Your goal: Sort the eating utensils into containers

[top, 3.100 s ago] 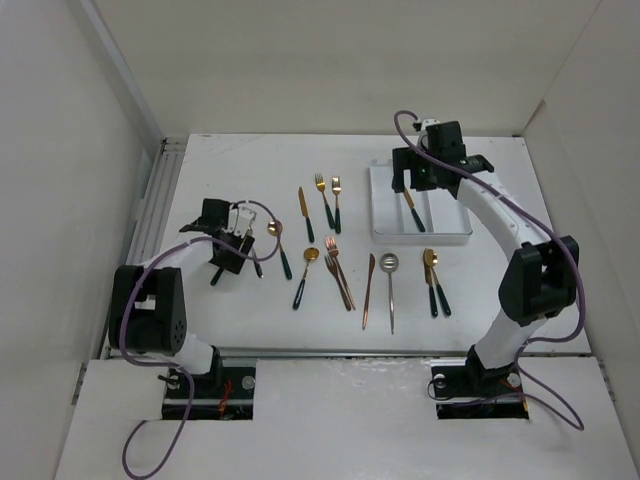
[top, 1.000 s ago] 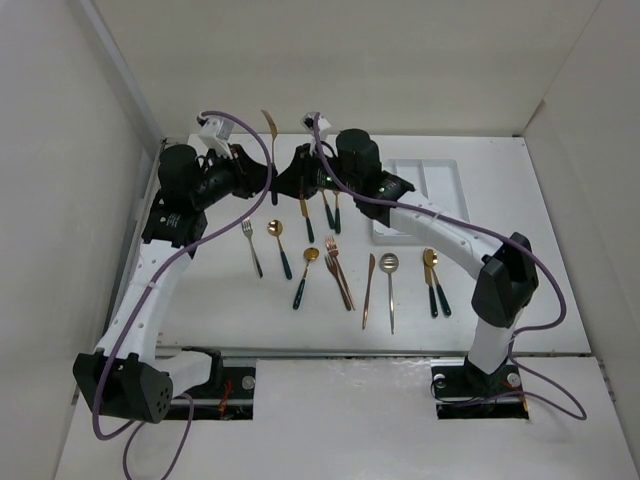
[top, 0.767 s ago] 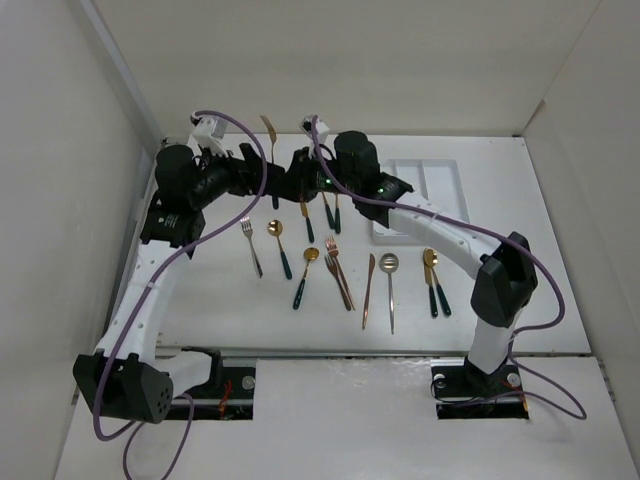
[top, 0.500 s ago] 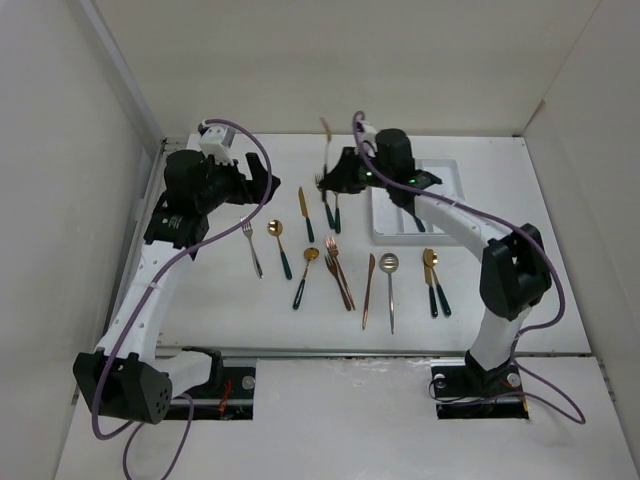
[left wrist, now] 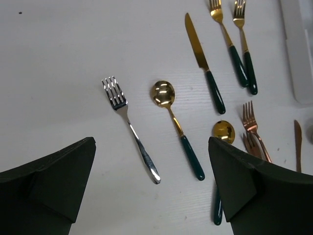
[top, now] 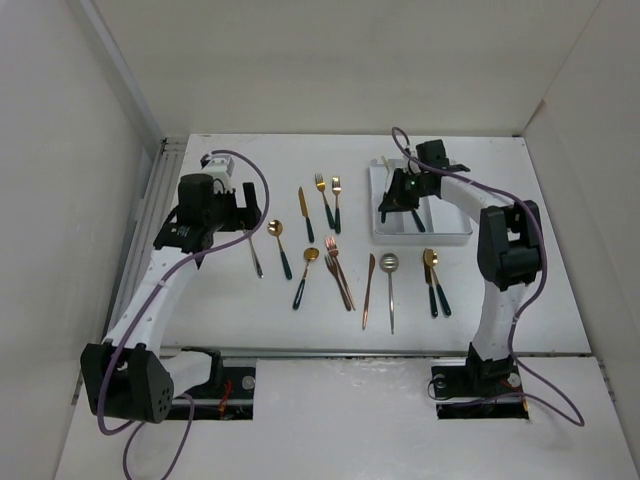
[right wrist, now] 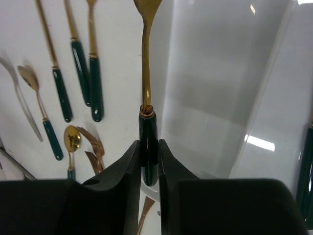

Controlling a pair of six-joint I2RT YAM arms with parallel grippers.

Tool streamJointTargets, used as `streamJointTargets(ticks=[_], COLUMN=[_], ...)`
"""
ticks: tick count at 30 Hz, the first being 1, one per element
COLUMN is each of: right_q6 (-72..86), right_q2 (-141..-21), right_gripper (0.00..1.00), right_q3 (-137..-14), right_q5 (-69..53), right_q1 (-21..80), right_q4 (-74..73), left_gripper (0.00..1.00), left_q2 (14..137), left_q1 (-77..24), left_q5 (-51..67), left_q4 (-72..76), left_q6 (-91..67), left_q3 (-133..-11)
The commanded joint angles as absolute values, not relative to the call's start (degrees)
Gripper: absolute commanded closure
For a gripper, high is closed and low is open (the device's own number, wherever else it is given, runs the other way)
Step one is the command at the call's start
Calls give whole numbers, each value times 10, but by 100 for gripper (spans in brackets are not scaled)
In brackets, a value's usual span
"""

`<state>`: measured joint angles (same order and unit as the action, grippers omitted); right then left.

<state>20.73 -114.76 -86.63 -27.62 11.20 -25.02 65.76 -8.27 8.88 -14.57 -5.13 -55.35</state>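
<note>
Gold, green-handled utensil (right wrist: 145, 73), perhaps a spoon, sits pinched in the right gripper (right wrist: 148, 149), lying roughly lengthwise along the left edge of the white tray (right wrist: 220, 98); the left gripper (left wrist: 150, 143) gapes wide.

Polished gold metal utensils (left wrist: 197, 49), glossy dark handles (left wrist: 215, 92); glossy white plastic tray (right wrist: 220, 73); matt table (left wrist: 58, 49)

The right end effector (right wrist: 148, 151) grips a green-handled gold utensil (right wrist: 145, 63) at the tray's (right wrist: 220, 73) edge.
</note>
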Motion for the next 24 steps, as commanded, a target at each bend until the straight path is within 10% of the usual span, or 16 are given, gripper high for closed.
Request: streamJointTargets(ticks=[1,24], right_q6=[193,191], right_q2=[-1150,-1170], right_gripper=[100,50], right_q3=[-894,-951], right_q5=[-266,-91], right_q1=[105,140], right_q4=[-276,-375], left_gripper=[0,38], left_q2=[649,716], left_q1=[-83,-83], left_q5=[57,36], left_q4=[-144,-155], left_q6=[-55,-122], left_q3=[-531,-481])
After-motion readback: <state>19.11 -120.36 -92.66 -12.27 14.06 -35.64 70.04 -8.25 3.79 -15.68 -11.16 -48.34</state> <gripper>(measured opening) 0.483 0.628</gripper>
